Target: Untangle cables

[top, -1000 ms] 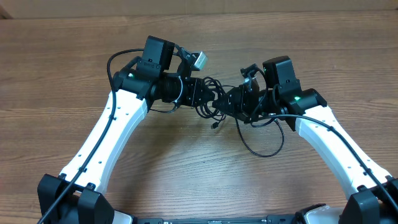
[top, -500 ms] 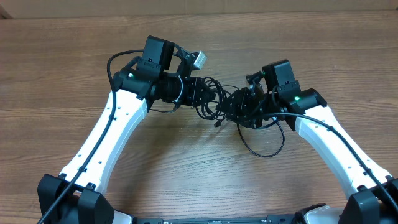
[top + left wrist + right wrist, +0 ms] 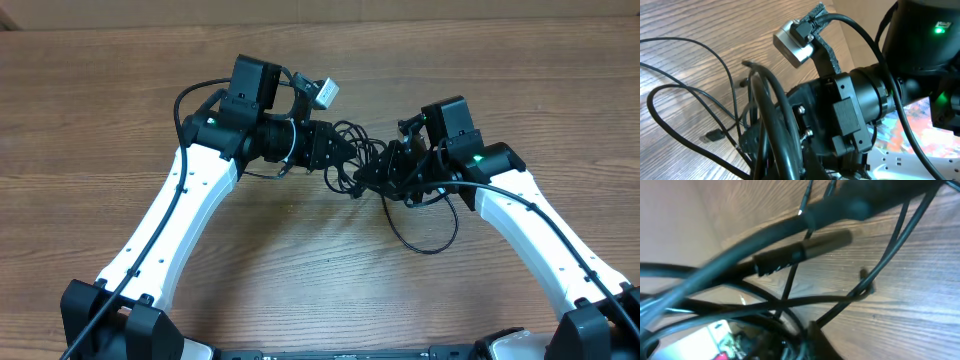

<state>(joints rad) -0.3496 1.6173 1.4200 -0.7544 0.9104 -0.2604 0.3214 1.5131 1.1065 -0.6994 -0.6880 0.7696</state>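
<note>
The cables point(image 3: 350, 158) are a tangle of thin black cords held off the wooden table between my two grippers. My left gripper point(image 3: 328, 150) is in the tangle's left side and looks shut on the cords. My right gripper point(image 3: 378, 176) faces it from the right and looks shut on the cords too. One loose loop point(image 3: 430, 240) trails down onto the table. In the left wrist view, cords point(image 3: 690, 95) cross close to the lens and hide my left gripper point(image 3: 785, 165). In the right wrist view, a metal-barrelled plug point(image 3: 825, 244) hangs in front of my right gripper point(image 3: 805, 340).
The wooden table point(image 3: 300, 270) runs to a cardboard wall point(image 3: 400, 10) at the back. The right arm's wrist point(image 3: 865, 100) fills the left wrist view, very close. A small plug point(image 3: 712, 135) hangs above the table.
The left gripper has shifted slightly right, closer to the right gripper. The right wrist has turned a little. The tangle is more bunched, and its hanging plug has risen.
</note>
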